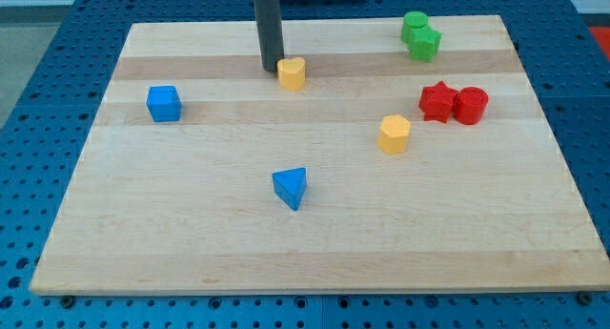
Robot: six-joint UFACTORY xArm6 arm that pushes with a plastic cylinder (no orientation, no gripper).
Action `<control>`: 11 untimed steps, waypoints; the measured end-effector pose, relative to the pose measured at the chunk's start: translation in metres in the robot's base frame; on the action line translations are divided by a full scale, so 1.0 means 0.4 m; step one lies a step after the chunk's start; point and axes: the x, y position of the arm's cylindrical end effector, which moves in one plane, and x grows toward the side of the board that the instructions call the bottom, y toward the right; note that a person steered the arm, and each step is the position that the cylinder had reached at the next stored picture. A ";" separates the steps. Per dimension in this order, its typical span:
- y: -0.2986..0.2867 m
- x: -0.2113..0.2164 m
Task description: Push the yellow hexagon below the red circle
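Moving slowly at the view's top, my tip [271, 70] has no jaws; it touches another yellow block [292, 72], far from the yellow hexagon [394, 134] beside the red circle [471, 106].

The table [191, 243] is pale wood with visible grain in long strips, smooth and matt. The blocks, such as the yellow hexagon [394, 134] and the red circle [471, 106], look like smooth plastic with a slight shine. The rod ending in my tip [271, 70] is dark and matt.
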 end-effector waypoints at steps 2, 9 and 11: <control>0.032 0.051; 0.423 0.318; 0.523 0.318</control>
